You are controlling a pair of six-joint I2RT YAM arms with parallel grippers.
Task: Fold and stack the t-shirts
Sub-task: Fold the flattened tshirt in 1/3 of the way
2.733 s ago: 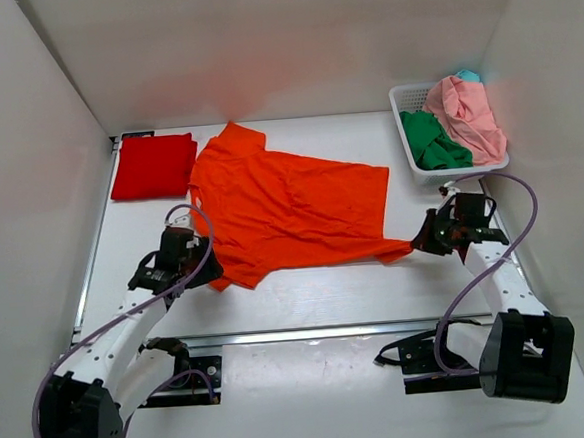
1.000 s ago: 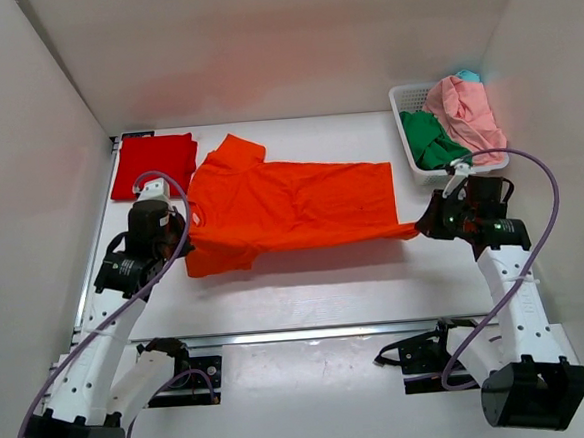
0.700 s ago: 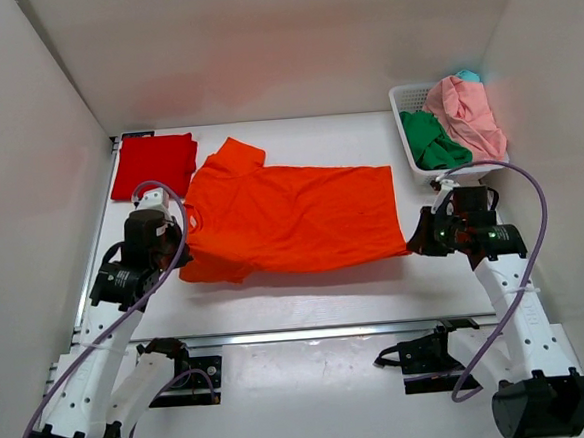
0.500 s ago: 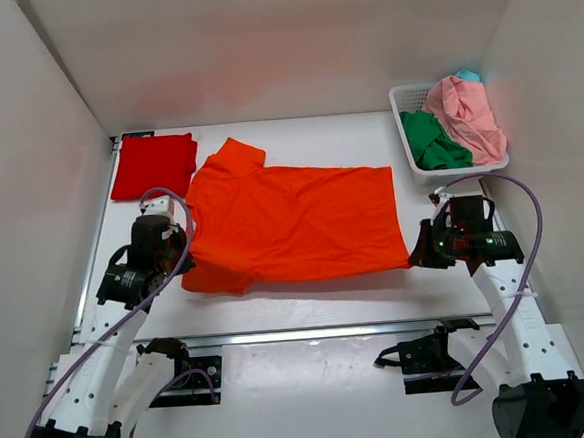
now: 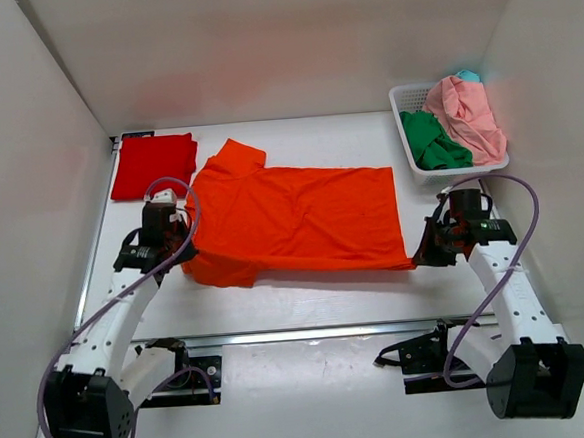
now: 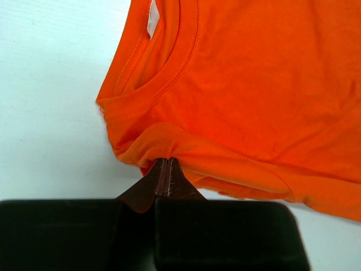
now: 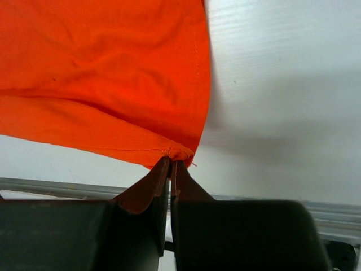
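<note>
A bright orange t-shirt (image 5: 292, 219) is stretched across the middle of the table, collar to the left. My left gripper (image 5: 181, 255) is shut on a bunched fold of the orange shirt (image 6: 237, 101) just below its collar. My right gripper (image 5: 422, 254) is shut on the shirt's near right hem corner (image 7: 180, 153), which it holds taut just off the table. A deeper red t-shirt (image 5: 153, 166) lies folded flat at the far left. Green (image 5: 433, 139), pale pink (image 5: 465, 115) and teal (image 5: 469, 75) t-shirts are heaped in the basket.
A white lattice basket (image 5: 406, 106) stands at the far right corner. White walls close in the table on the left, back and right. A metal rail (image 5: 310, 332) runs along the near edge between the arm bases.
Both grippers, the left now also shut on the orange shirt, have drawn it toward the near edge and raised it, spreading it flatter. The left arm has pulled back toward the shirt's shoulder.
</note>
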